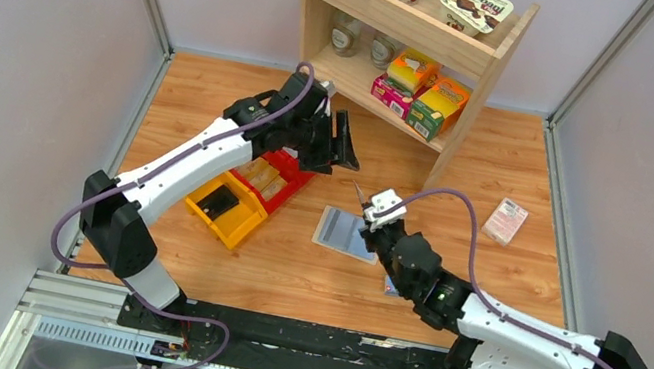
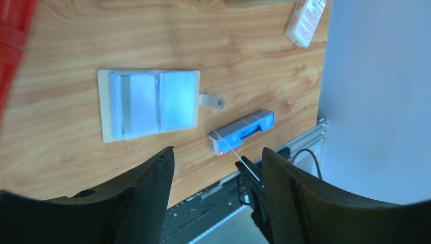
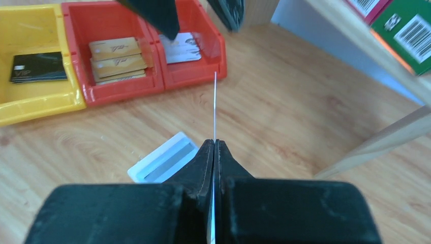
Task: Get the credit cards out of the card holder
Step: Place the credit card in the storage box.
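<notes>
Clamps a thin card (image 3: 215, 101) edge-on in the right end effector (image 3: 214, 145) near the open card holder (image 2: 147, 104); holds the left end effector (image 2: 217, 152) apart.

Card holder (image 1: 342, 232): cream-beige bifold, open and flat on the wood, pale blue lining up. Its snap tab (image 2: 211, 100) juts out at 3 o'clock in the left wrist view.
Held card (image 3: 215, 101): thin, pale, seen edge-on. Pinched in the closed right gripper (image 3: 214, 145), 1 o'clock of the holder.
Gold cards (image 3: 116, 58): stacked in the red bin (image 3: 122, 89), 10 o'clock of the holder.
Silver card (image 3: 180, 48): same bin, next compartment.
Black card (image 3: 38, 66): flat in the yellow bin (image 3: 40, 108), 9 o'clock.
</notes>
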You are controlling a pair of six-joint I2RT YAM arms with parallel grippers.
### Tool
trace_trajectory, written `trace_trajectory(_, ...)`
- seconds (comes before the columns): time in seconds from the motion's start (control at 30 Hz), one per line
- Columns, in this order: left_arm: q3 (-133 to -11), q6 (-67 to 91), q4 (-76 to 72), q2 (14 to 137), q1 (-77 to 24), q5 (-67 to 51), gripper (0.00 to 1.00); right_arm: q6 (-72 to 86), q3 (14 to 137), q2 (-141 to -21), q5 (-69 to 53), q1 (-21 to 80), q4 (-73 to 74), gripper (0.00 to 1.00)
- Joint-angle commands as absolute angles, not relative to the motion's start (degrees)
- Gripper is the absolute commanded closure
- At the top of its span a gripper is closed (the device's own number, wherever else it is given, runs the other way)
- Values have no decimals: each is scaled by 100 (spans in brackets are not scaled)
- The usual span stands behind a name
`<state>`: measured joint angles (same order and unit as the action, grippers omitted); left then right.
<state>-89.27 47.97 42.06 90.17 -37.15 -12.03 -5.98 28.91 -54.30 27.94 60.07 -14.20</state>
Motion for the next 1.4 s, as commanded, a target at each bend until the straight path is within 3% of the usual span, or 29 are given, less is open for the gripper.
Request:
trace_trajectory(0.0, -8676, 5607, 3947, 8798, -3727, -1722, 29, -1923, 2953, -5905, 4139, 6512, -3171, 100)
trace_trajectory(0.43, -8095, 6082, 3411, 8719, -3727, -1977, 41, -2698, 3024, -6574, 4342, 6978, -3867, 100)
trace_trajectory(0.57, -8007, 6108, 3235, 8754, -3727, -2074, 55, -2795, 3015, -6627, 4333, 7014, -3902, 100)
trace_trajectory(0.77, -7788, 6249, 2805, 8666, -3683, -2224, 100, -2786, 2971, -6688, 4307, 7014, -3885, 100)
trace_trajectory(0.87, -7594, 6319, 2567, 8578, -3604, -2276, 100, -2629, 2997, -6645, 4272, 7005, -3692, 99)
trace_trajectory(1.0, -7173, 6206, 2128, 8341, -3402, -2224, 100, -2024, 3190, -6505, 4096, 6909, -2789, 77)
trace_trajectory(1.2, -6716, 5609, 1873, 7972, -3033, -1803, 100, -626, 3217, -5986, 3683, 6548, -1636, 30)
trace_trajectory(1.37, -6346, 5037, 1557, 7629, -2831, -1126, 100, 674, 3032, -5591, 3569, 6197, -1126, 9)
